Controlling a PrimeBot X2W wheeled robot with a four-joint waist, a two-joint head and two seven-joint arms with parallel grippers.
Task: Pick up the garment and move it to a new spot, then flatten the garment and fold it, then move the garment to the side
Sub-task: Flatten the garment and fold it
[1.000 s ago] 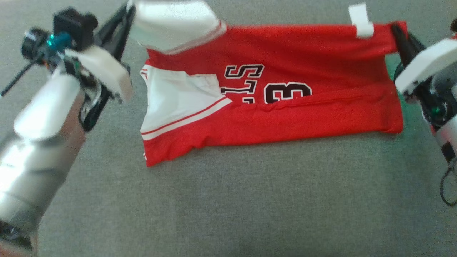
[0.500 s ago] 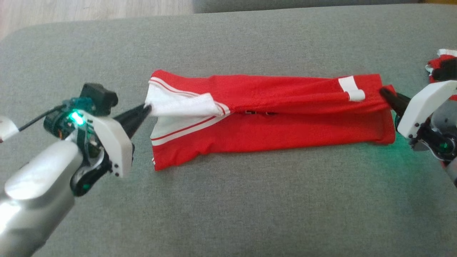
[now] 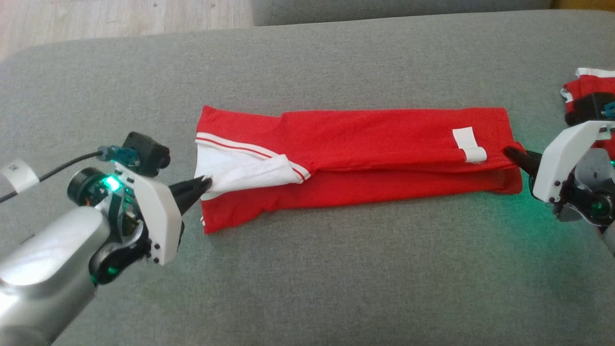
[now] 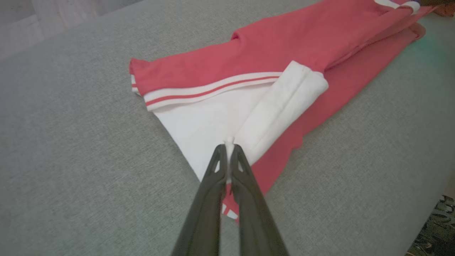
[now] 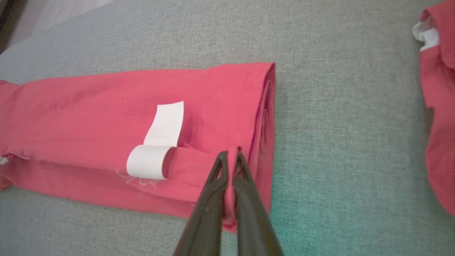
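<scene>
The garment (image 3: pixel 375 149) is a red jersey with white, red-striped sleeve trim, lying folded lengthwise into a long band on the grey cushion (image 3: pixel 307 283). My left gripper (image 3: pixel 206 183) is shut on the white sleeve edge at the band's left end, where the left wrist view shows a nub of white cloth pinched at the tips of that left gripper (image 4: pixel 229 145). At the right end my right gripper (image 3: pixel 508 152) is shut on the red hem; in the right wrist view that right gripper (image 5: pixel 230 154) pinches the hem near a curled white label (image 5: pixel 156 151).
A second red and white garment (image 3: pixel 584 89) lies at the cushion's right edge, also seen as a red garment (image 5: pixel 439 106) in the right wrist view. Wooden floor (image 3: pixel 120 19) lies beyond the cushion's far left. Open grey cushion stretches in front of the jersey.
Both grippers have carried the jersey's far edge over and down toward me, covering the black lettering and leaving a narrower band. The head camera has also tilted, shifting the whole picture.
</scene>
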